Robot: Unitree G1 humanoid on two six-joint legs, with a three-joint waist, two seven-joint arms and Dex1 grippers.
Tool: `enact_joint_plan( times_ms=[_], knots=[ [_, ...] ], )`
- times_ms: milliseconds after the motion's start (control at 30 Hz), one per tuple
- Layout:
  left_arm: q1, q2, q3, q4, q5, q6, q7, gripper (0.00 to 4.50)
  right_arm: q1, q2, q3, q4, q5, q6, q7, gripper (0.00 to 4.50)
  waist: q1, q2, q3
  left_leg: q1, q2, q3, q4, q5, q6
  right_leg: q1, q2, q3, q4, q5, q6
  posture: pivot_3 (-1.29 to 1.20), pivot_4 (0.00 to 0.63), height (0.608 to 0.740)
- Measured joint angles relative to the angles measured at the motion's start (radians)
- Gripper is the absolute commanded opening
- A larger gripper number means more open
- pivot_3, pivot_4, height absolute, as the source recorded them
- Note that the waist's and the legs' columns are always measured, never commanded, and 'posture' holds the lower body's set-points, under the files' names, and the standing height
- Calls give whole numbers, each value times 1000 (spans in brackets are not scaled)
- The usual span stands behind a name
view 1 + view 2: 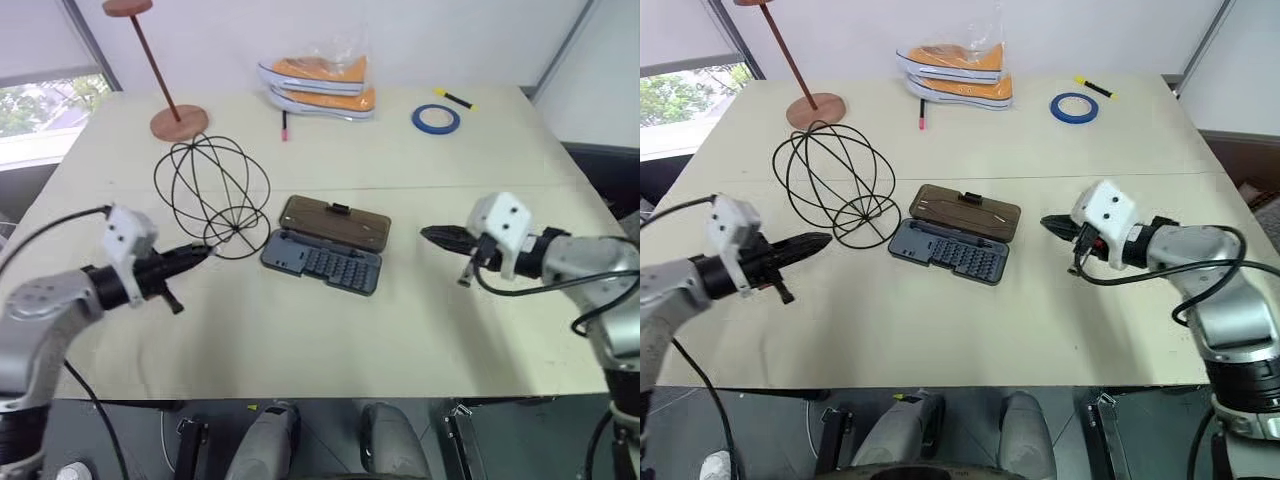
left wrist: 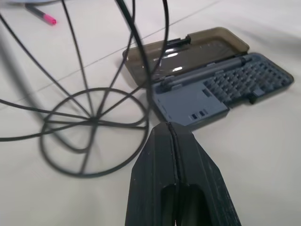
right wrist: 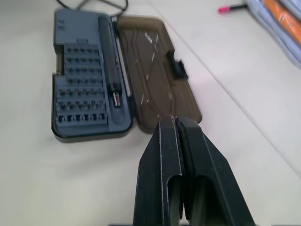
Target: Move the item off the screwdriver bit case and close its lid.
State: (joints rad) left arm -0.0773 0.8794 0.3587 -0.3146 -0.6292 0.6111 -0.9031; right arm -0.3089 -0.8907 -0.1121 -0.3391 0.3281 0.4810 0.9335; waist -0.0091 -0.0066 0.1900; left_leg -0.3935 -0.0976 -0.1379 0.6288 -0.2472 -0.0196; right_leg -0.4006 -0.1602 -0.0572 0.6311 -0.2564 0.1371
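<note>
The item, a black wire globe (image 1: 212, 190), stands upright on the table, its ring base (image 2: 91, 129) just left of the screwdriver bit case (image 1: 322, 263) and close to its left end. The case lies open, rows of bits showing in the grey-blue base (image 3: 82, 94). The smoky lid (image 1: 335, 223) lies flat behind the base, latch tab on its far edge. My left gripper (image 1: 203, 251) is shut and empty, its tip well above the table, clear of the globe's ring base. My right gripper (image 1: 428, 236) is shut and empty, hovering a short way right of the case and pointing at it.
A red-brown stand (image 1: 178, 121) rises at the back left, behind the globe. Orange shoes in a clear bag (image 1: 320, 86), a pink-tipped pen (image 1: 285, 126), a blue tape roll (image 1: 436, 119) and a yellow marker (image 1: 455, 97) lie along the back.
</note>
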Motion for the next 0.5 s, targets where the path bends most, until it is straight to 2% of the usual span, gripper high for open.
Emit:
enact_joint_plan(
  times_ms=[167, 500],
  knots=[
    [3, 51, 23, 7, -16, 22, -42, 0, -19, -24, -11, -25, 50, 18, 44, 43, -1, 0, 0, -1, 2, 1, 0, 0, 0, -1, 1, 1, 0, 1, -1, 0, 150, 740],
    [-4, 52, 31, -3, -37, 40, -29, 0, -55, -18, -6, -26, 51, 33, 25, 43, 0, 0, 0, -3, 4, 2, 0, 0, 0, -4, 3, 1, 0, 2, -3, 0, 150, 740]
  ],
)
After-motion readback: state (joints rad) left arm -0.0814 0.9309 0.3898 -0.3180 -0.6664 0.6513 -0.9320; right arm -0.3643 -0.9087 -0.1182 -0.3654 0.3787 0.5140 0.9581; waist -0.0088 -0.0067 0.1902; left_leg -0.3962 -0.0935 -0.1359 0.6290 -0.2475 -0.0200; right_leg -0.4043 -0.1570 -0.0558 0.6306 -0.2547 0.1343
